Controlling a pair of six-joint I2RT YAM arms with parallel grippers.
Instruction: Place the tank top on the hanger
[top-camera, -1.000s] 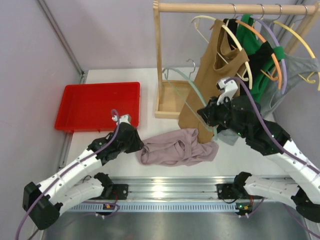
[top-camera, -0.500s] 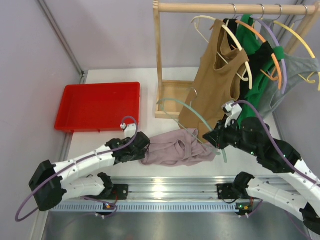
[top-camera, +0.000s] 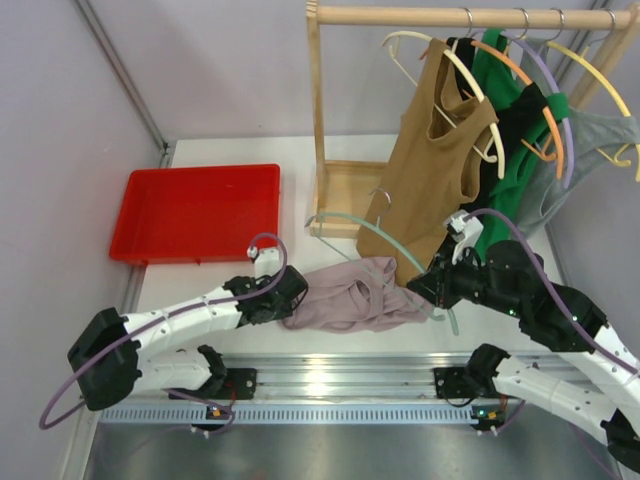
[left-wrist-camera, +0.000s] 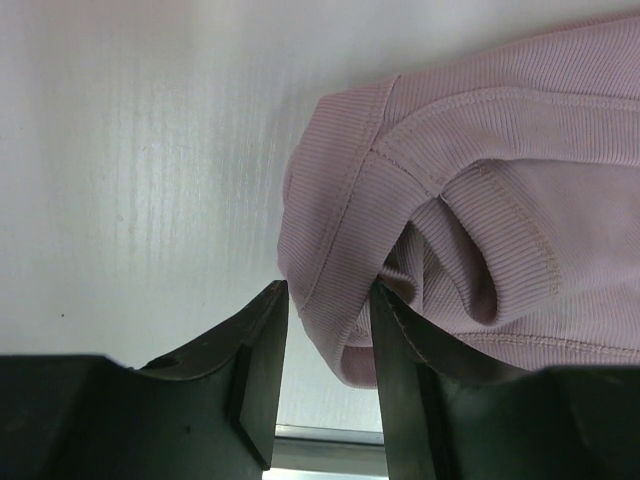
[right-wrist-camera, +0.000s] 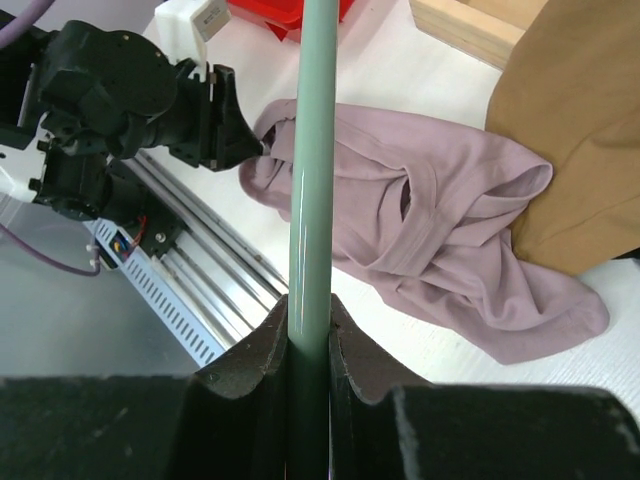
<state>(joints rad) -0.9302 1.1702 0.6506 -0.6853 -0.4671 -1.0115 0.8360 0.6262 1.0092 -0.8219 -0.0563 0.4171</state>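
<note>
The pale mauve tank top (top-camera: 355, 295) lies crumpled on the white table in front of the rack. My left gripper (top-camera: 297, 293) is at its left edge; in the left wrist view the jaws (left-wrist-camera: 328, 300) stand open with the tank top's ribbed hem (left-wrist-camera: 340, 230) between them, not pinched. My right gripper (top-camera: 430, 285) is shut on the mint-green hanger (top-camera: 400, 245), whose silver hook (top-camera: 381, 198) points to the rack. In the right wrist view the hanger bar (right-wrist-camera: 315, 150) runs up from the closed jaws (right-wrist-camera: 308, 310) over the tank top (right-wrist-camera: 450, 240).
A red tray (top-camera: 195, 212) sits at back left. The wooden rack (top-camera: 318, 120) carries a tan-brown tank top (top-camera: 430, 170), green (top-camera: 520, 110) and grey (top-camera: 590, 150) garments, and cream, orange and purple hangers. An aluminium rail (top-camera: 330, 385) runs along the near edge.
My left gripper has come down at the tank top's left edge. My right gripper has brought the hanger down and nearer, from beside the tan top to just over the mauve tank top.
</note>
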